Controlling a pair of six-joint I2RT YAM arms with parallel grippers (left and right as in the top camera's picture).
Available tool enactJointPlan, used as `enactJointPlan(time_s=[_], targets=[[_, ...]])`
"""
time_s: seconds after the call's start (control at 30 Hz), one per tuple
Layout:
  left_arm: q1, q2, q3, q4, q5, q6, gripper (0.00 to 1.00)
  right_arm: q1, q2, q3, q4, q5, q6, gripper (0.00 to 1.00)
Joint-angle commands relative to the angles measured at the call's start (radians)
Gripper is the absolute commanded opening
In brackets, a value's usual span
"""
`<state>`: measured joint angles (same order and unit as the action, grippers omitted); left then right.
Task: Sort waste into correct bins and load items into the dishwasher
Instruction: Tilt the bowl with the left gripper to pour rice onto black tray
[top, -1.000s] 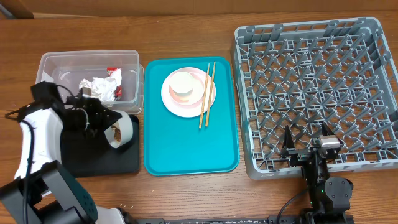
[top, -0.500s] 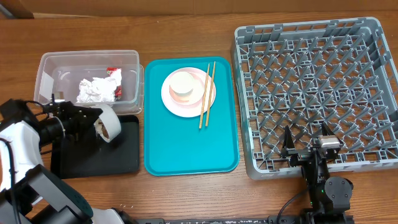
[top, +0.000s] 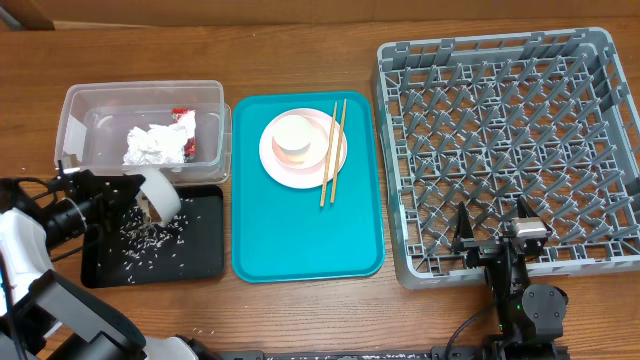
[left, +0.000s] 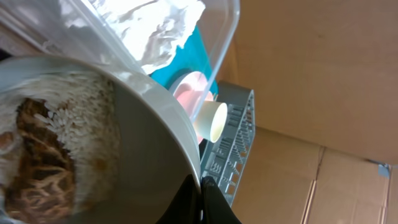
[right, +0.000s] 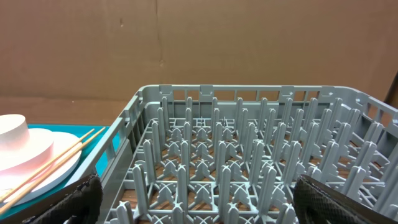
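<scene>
Currently the grey bowl (top: 162, 196) hangs tipped on its side over the far edge of the black tray (top: 200, 255), its mouth turned toward the tray. The left end effector (left: 200, 202) is clenched on the bowl's rim. In the left wrist view, brown food scraps (left: 34, 155) and a patch of white rice (left: 81, 118) cling to the inside of the bowl. Loose rice grains (top: 140, 235) lie scattered over the middle of the black tray, which sits near the front left corner of the desk (top: 300, 310).

Just behind that tray, toward the far left corner, stands the clear tub (top: 70, 110). It holds a crumpled white napkin (top: 152, 145) and a red wrapper (top: 185, 120) beside it.

To the right of both, in the middle of the desk, lies the teal tray (top: 300, 235). A pale pink plate (top: 280, 168) sits in its far half with a small white cup (top: 295, 138) on it. Two wooden chopsticks (top: 330, 155) lie side by side across the plate's right edge, their near ends resting on the teal tray.

The grey dish rack (top: 500, 140) fills the right side of the desk; no dishes show among its pegs. The right end effector (top: 492, 225) is released, with its fingers spread wide at the rack's front edge and nothing between them.
</scene>
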<state>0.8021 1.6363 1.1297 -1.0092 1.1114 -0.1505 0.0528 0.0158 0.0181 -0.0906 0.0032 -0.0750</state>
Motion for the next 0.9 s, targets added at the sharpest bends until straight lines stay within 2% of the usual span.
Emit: enactJointPlan(time_s=[0.0,0.17,0.33,0.63,0.87], targets=[[-0.003,-0.03,-0.002,-0.012,0.117,0.124,0.04,-0.004,-0.004,-0.01,0.006,-0.006,-0.001,1.0],[-0.039,-0.03,-0.002,-0.032,0.114,0.176,0.04,-0.004,-0.004,-0.01,0.006,-0.006,-0.001,1.0],[-0.088,-0.03,-0.002,-0.039,0.056,0.177,0.04,-0.004,-0.004,-0.01,0.006,-0.006,-0.001,1.0],[-0.175,-0.03,-0.002,-0.04,0.056,0.22,0.04,-0.004,-0.004,-0.01,0.006,-0.006,-0.001,1.0],[-0.167,-0.03,-0.002,-0.04,0.057,0.286,0.04,-0.004,-0.004,-0.01,0.006,-0.006,-0.001,1.0]])
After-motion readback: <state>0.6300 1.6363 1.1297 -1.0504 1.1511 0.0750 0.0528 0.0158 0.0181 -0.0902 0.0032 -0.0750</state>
